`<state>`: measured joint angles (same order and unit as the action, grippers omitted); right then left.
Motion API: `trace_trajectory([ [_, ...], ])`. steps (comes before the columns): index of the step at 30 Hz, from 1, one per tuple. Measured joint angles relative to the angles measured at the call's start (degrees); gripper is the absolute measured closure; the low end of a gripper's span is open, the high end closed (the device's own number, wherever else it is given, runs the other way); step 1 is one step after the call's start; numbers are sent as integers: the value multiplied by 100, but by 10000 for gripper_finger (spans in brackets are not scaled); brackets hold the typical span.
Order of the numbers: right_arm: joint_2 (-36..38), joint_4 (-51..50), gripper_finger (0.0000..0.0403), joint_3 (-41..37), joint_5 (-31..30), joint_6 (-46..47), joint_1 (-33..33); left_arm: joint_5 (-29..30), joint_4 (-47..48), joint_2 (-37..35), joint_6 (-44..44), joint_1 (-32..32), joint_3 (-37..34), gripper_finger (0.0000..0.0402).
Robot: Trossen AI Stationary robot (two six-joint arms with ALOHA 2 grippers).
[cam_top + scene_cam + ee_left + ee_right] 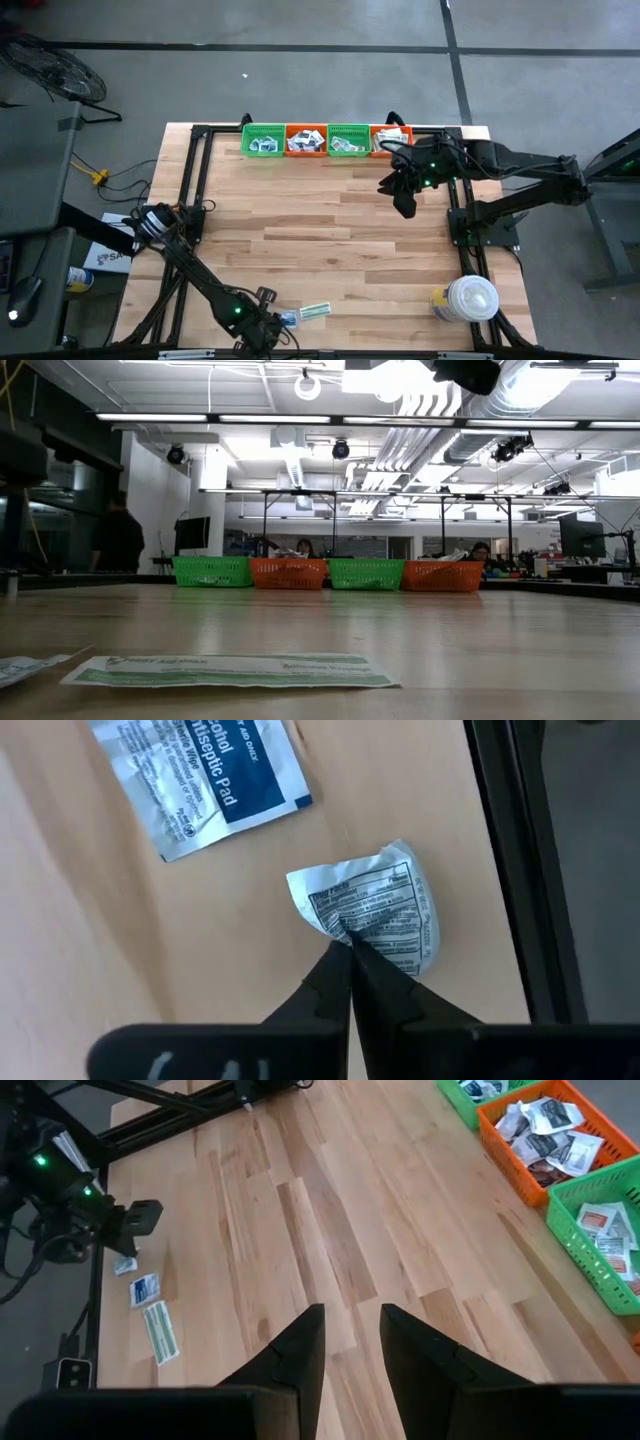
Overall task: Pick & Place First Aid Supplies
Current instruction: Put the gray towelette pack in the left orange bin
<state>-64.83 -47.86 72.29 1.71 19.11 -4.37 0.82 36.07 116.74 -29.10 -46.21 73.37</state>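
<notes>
My left gripper point(348, 948) points down near the table's near edge point(262, 325) and is shut on a small white first aid packet with black print point(372, 910). A blue-and-white antiseptic pad packet point(200, 780) lies flat beside it, also seen from above point(289, 318). A narrow pale-green strip packet point(316, 310) lies flat a little farther right and shows close up in the low view point(230, 670). My right gripper point(350, 1335) hangs open above the table's far right point(405, 195), with nothing between its fingers. My left gripper pinches the white packet between its two fingertips point(325, 982), at the printed face near one edge point(342, 928). The fingers come from above, pointing down. The packet is crumpled and buckled around the pinch. I cannot tell whether it is lifted off the wood.
Four baskets stand in a row along the far edge, green point(263, 140), orange point(305, 140), green point(348, 140), orange point(388, 140), each holding packets. A big white round lidded container point(470, 300) sits at the near right. A black frame rail point(510, 870) runs close beside the held packet.
</notes>
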Motion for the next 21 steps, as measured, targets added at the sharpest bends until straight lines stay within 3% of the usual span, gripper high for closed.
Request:
trace_trajectory([
  [4, -1, 0, 309, 0, -45, 11, 147, 513, 15, -234, -7, -25, -49, 401],
  [13, -1, 9, 309, 0, -457, 29, 485, 2386, -24, -1111, -96, 37, -76, 401],
  [21, -1, 174, 309, 0, -611, 174, 797, 3328, -668, -1892, 469, 47, -67, 401],
])
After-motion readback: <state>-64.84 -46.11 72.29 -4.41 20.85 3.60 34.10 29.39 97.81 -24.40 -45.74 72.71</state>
